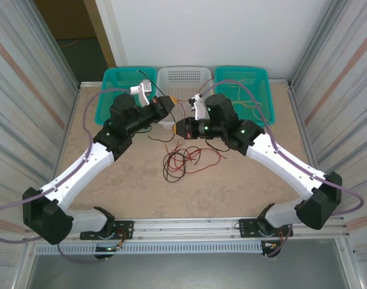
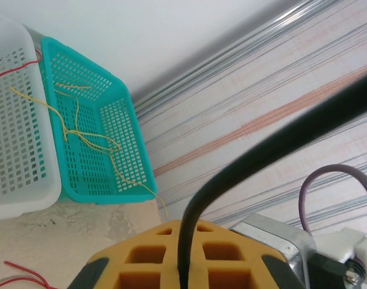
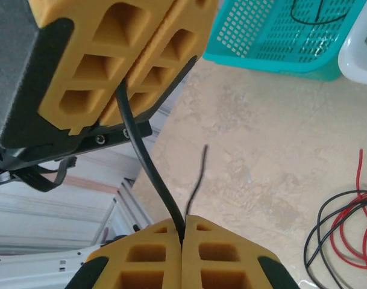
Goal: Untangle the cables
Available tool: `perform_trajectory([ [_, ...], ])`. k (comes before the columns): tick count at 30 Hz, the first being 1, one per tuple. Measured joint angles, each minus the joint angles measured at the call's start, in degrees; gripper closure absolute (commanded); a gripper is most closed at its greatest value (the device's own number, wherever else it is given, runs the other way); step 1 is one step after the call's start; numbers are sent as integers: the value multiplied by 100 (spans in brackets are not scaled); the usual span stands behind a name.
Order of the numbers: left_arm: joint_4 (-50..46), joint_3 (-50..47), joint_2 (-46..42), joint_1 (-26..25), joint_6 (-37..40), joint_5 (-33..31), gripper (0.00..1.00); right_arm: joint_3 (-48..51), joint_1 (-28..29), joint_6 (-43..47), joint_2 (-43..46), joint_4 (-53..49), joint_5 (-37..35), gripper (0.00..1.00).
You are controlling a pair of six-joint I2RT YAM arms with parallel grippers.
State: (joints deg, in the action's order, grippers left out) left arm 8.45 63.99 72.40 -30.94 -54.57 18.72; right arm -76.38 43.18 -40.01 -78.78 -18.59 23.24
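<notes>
Above, we're leaving a red-and-black tangle (image 1: 180, 161) lying mid-bench (image 1: 123, 180), unsorted. Left wrist: left fingers (image 2: 141, 268) are pinching one black cable (image 2: 243, 174); yellow cables (image 2: 81, 135) are sitting in the teal basket (image 2: 132, 144). Right wrist: right fingers (image 3: 231, 259) are clamping it too.

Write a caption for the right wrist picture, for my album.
Left gripper and right gripper hold one black cable between them, above the table.
</notes>
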Motion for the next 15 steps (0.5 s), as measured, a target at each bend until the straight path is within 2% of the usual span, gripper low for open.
perform_trajectory([
  [1, -101, 0, 0, 55, 61, 63, 51, -2, -22, -2, 0, 24, 13, 100],
  [4, -461, 2, -9, 247, 284, 240, 40, 2, -234, -122, 13, 111, 131, 100],
  [10, -732, -76, -339, 420, 1023, 750, 37, 234, -962, -662, 184, 704, 535, 100],
  [15, -1091, 63, -514, 72, 2149, 1176, 35, 273, -1257, -1062, 201, 1047, 874, 100],
])
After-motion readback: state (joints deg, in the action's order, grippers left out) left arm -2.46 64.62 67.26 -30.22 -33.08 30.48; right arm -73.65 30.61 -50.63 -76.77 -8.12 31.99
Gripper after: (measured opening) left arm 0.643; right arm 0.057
